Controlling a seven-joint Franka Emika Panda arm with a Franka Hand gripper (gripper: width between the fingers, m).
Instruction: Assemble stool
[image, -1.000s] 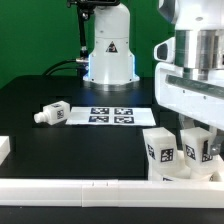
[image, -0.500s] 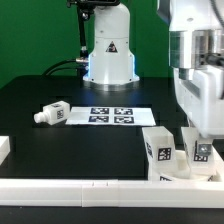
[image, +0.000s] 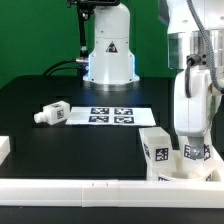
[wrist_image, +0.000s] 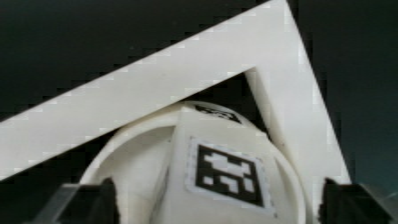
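On the black desk (image: 40, 140), the arm (image: 190, 95) is lowered at the exterior view's near right, just behind the near rail (image: 60, 187). The stool is being built there. The seat (image: 172, 174) is mostly hidden by that rail, and two legs are stood upright on it: the neighbour leg (image: 158, 150) to the left and the standing leg (image: 197, 152) directly beneath the claw (wrist_image: 217, 203). In the wrist view the jaws are seen spread on either side of the standing leg and appear clear of it, so nothing is judged to be held. A third, loose leg (image: 50, 114) is left lying well apart at the left, just beside the marker board (image: 110, 115). The step is judged to be the seating of the standing leg. It is best done with the claw kept centred over that leg, closed squarely on its flat sides and kept off the neighbour leg. Compared with a second ago, the wrist is turned so that its narrow side is shown, and the jaws are opened; the standing leg is turned, and the neighbour leg and seat are slightly shifted.
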